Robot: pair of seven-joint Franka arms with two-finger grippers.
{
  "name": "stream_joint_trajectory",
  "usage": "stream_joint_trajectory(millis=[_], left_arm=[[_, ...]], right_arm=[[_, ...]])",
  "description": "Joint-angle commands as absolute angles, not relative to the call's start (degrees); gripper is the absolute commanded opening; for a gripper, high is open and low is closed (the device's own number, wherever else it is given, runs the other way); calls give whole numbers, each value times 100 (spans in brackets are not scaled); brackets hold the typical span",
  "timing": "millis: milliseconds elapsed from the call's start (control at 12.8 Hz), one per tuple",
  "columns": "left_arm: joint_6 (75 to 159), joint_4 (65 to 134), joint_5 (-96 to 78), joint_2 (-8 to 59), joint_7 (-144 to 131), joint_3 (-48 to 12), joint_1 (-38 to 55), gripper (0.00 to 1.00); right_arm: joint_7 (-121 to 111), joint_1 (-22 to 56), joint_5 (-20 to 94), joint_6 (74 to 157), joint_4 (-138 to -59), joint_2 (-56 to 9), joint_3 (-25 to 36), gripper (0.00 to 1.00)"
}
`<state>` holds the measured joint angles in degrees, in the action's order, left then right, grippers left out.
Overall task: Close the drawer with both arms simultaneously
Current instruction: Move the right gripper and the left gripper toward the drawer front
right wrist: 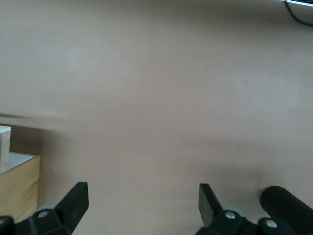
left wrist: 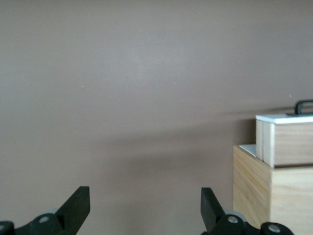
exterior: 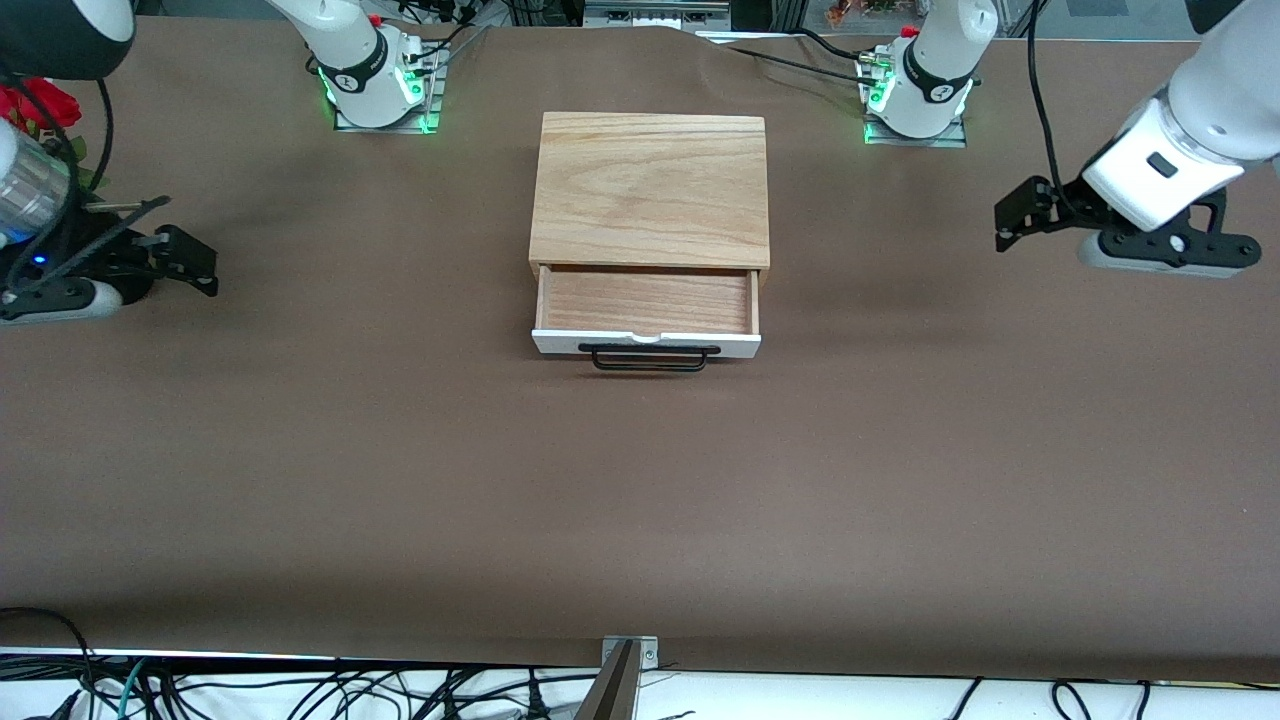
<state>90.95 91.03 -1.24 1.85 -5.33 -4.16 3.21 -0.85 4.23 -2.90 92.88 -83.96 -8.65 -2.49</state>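
Observation:
The drawer (exterior: pixel 645 300) stands pulled out of its light oak casing (exterior: pixel 650 190) at mid-table. Its reddish-brown inside is bare, and its white front panel (exterior: pixel 560 343) and black bar handle (exterior: pixel 650 358) face the front camera. My left gripper (exterior: pixel 1005 225) is open and empty, above the table toward the left arm's end, well apart from the drawer. My right gripper (exterior: pixel 195 262) is open and empty toward the right arm's end. The left wrist view shows its open gripper (left wrist: pixel 145 200), the drawer's side (left wrist: pixel 288 142) and its handle (left wrist: pixel 304 105). The right wrist view shows its open gripper (right wrist: pixel 143 198) and a casing corner (right wrist: pixel 17 188).
Red flowers (exterior: pixel 40 100) show at the right arm's end of the table. Cables (exterior: pixel 300 690) and a metal clamp (exterior: pixel 628 655) lie along the table edge nearest the front camera. The brown table cover (exterior: pixel 640 500) spreads around the casing.

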Motion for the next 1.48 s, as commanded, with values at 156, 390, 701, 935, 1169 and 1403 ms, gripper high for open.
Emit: stream_joint_trajectory(millis=[156,390,701,935,1169,1403], left_arm=[[9229,9035,-334,316,-457,-431,106,100],[9281,8947,-535,552,-440,-448,9,100],[9403,8938,-809,580,-439,-439,-9,100],[9527,8930,-809,702,-448,-492,114,100],[9799,8930,-1464,1281,-439,-554,299,100],[10510,9026,-2783,1704,-439,-554,491,100]], right_arm=[[-9,930,244,9464,-8297,-1247,-255,100],[-18,1404,589,10158,-8288,-1695,-255,100],[-35,1766,606,10939,-8279,-2222,-281,100],[-35,1846,615,11460,-8279,-2591,-562,100],[-18,1837,1226,11925,-8165,-2960,-712,100],[-26,1951,1600,12269,-8121,-3207,-721,100]])
